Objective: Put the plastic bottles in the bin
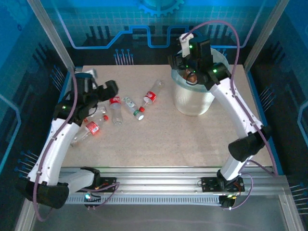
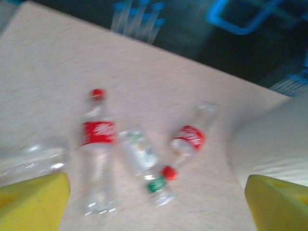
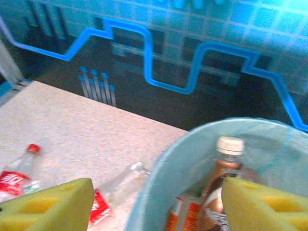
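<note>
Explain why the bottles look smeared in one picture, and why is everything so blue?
Left wrist view: motion blur smears the longer red-labelled bottle. Right wrist view: sharper, so the brown bottle in the bin reads clearly. Top external view: sharp, but tinted blue by the glowing backdrop.

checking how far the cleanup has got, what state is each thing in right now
bin, upright, bagged, bottles inside
brown bottle, in the bin, capped
table bottles, lying on their sides, not binned
left fingers, open, empty, over the table bottles
right fingers, open, empty, above the bin
</note>
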Motion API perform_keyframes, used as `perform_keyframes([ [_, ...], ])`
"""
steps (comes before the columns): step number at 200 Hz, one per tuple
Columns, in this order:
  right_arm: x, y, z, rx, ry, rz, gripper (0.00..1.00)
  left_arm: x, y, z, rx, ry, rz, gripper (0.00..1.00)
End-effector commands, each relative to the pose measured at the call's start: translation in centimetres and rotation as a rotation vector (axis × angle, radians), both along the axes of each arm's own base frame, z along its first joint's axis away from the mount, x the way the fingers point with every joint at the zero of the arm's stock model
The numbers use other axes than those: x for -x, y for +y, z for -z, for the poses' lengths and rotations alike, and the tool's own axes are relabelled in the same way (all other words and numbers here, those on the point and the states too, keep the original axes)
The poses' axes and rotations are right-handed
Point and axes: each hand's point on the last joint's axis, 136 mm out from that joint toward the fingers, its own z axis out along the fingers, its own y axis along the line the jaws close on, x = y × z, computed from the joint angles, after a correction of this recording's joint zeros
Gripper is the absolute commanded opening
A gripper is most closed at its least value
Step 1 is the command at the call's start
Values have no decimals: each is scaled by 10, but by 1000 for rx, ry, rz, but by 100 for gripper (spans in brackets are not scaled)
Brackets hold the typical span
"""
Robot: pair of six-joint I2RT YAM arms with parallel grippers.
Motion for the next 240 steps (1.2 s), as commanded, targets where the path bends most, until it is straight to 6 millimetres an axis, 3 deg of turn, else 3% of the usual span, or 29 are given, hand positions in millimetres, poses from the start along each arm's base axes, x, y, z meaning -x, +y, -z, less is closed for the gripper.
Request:
perform_keyframes([
  [1,22,52,8,-18,7,-147,72,23,39,45,-36,187,-83,95],
  [23,45,98,32,16,67,-277,71,26,53,78,-35,304,-81,95],
  [48,55,120,63,52,134,-330,71,12,23,110,112,402,26,90],
  [87,65,122,87,43,198,-361,70,-12,-15,169,110,538,110,90],
  [113,74,116,93,56,217,-371,70,-24,-11,198,48,622,74,90],
  [143,86,106,101,71,231,-374,70,-33,-1,221,1,657,33,90],
  [182,92,99,107,79,239,-372,70,-41,-6,248,20,707,36,89],
  [240,91,93,106,91,236,-362,70,-49,-10,265,30,732,57,73],
])
